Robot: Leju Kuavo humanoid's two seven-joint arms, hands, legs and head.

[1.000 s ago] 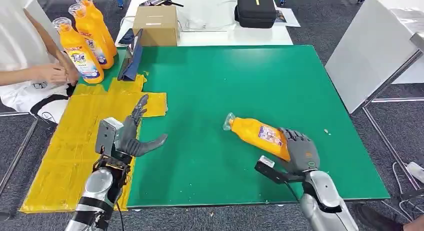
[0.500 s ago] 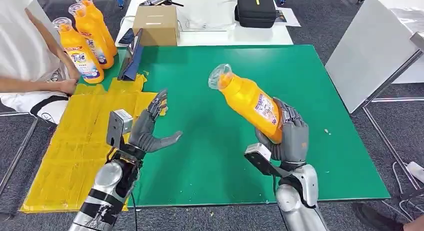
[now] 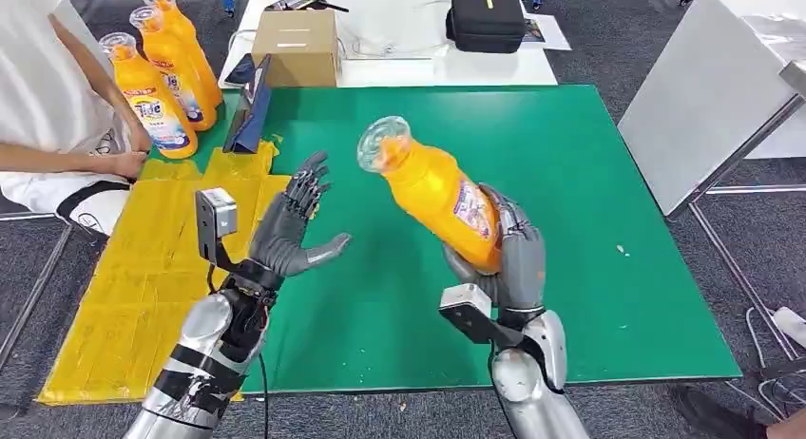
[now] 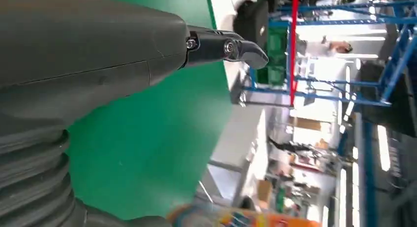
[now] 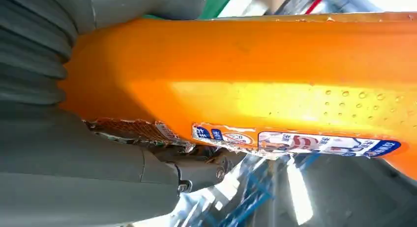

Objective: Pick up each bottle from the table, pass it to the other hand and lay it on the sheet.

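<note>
My right hand (image 3: 513, 258) grips the orange bottle (image 3: 432, 187) by its base, raised above the green worktop (image 3: 570, 173) and tilted (cap end toward my left). My left hand (image 3: 290, 235) waits beside it, fingers spread, near the yellow sheet (image 3: 152, 258).

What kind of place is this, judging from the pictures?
Probably a robot test lab or workshop, not a home. A green mat covers a work table, a person sits beside spare orange bottles, and the left wrist view shows blue metal racks and bright ceiling lights.
</note>
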